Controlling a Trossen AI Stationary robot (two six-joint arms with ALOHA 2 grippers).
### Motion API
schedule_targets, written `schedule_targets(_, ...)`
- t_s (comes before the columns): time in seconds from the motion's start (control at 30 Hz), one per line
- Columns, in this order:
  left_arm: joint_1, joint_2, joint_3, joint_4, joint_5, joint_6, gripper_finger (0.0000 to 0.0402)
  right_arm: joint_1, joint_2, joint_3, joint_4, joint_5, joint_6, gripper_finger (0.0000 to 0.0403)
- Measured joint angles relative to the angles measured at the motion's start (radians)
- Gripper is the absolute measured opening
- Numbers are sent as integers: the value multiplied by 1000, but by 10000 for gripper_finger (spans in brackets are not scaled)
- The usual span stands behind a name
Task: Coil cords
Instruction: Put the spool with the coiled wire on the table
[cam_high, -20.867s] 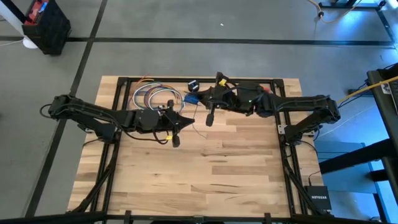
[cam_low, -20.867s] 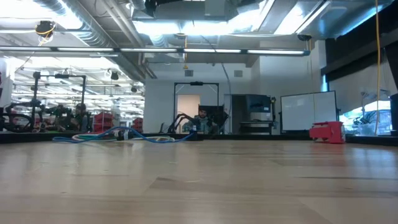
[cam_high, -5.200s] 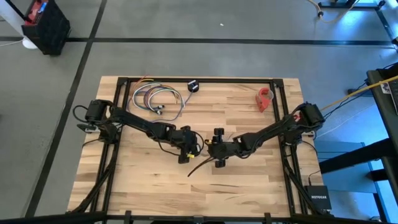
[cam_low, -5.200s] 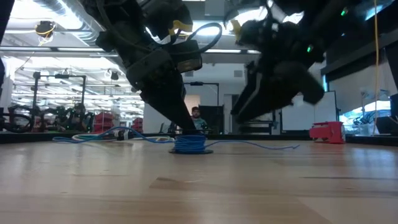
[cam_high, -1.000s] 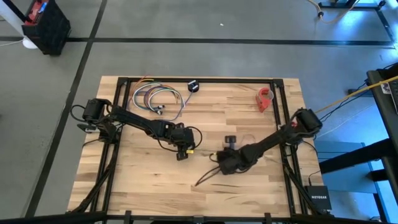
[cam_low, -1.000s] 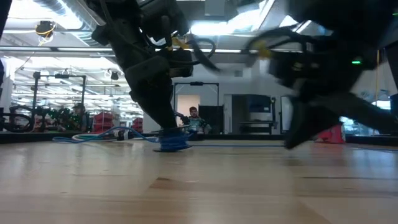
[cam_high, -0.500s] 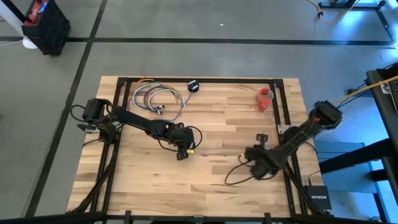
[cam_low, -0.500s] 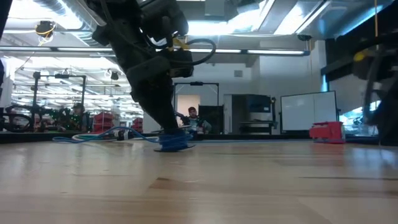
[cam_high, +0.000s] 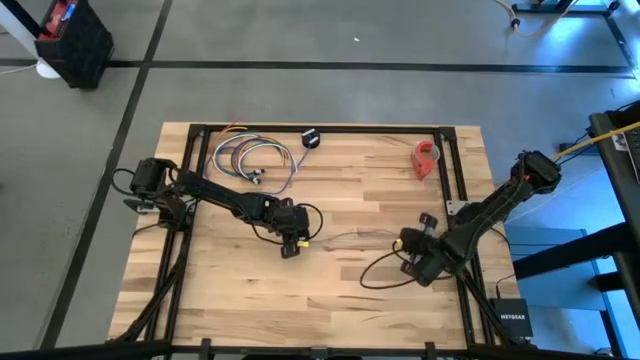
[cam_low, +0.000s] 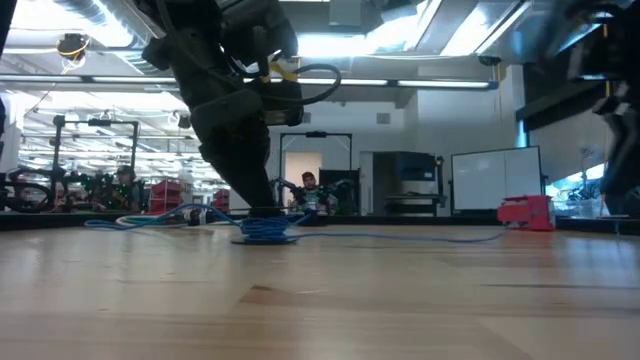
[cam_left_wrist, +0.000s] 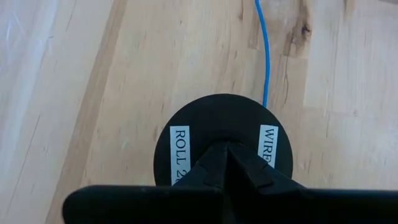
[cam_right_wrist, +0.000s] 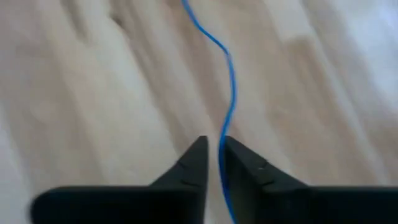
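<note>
Left gripper is pressing closed fingertips onto the black spool disc directly under it, mid-table. Thin blue cord is running from that disc out toward the right gripper, well apart near the table's right edge. Right gripper fingers are nearly closed, the cord loose between them, cord trailing ahead.

Pale wooden table, thin blue cord, black spool, looped coloured wires, black disc, perhaps a red tape dispenser
</note>
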Motion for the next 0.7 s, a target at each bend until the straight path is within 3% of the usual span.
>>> schedule_targets(0.17,1,0,0,0,14,2,0,-75,4,2,265,-1,-170,134)
schedule_targets(0.33,1,0,0,2,16,2,0,-182,78,4,692,43,-578,191)
schedule_targets(0.53,1,0,0,4,16,0,0,-338,256,5,1095,-69,-912,201)
schedule_targets(0.7,1,0,0,5,16,3,0,-425,342,33,1075,-179,-931,194)
